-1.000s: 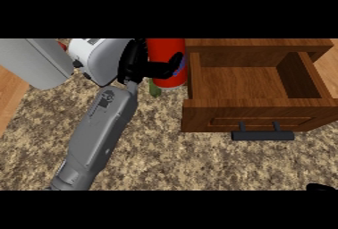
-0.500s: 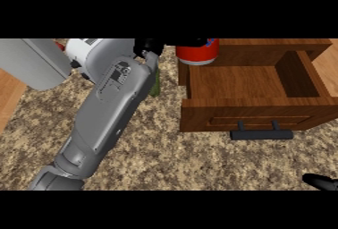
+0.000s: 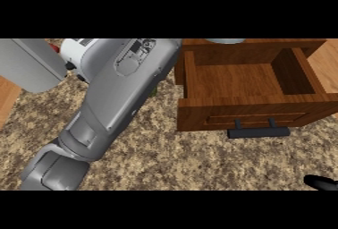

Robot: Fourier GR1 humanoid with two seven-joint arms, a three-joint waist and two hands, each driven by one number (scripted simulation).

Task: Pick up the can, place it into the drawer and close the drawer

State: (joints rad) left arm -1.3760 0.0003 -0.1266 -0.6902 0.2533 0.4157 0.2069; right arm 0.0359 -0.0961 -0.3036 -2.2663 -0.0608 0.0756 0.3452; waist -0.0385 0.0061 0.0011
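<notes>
Head view | drawer (image 3: 247,82) open | right robot hand (image 3: 322,182) state unclear | no readable labels

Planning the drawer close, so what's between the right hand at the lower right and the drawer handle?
In the head view, only bare speckled counter lies between the right hand and the drawer handle.

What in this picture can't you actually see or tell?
- Left hand: cut off by the head view's top edge; only the grey forearm shows.
- Can: just a pale sliver at the top edge above the open drawer; I cannot tell if it is the can.
- Right hand: only a dark tip at the lower right corner; its fingers are not visible.
- White object: partly behind the forearm.
</notes>
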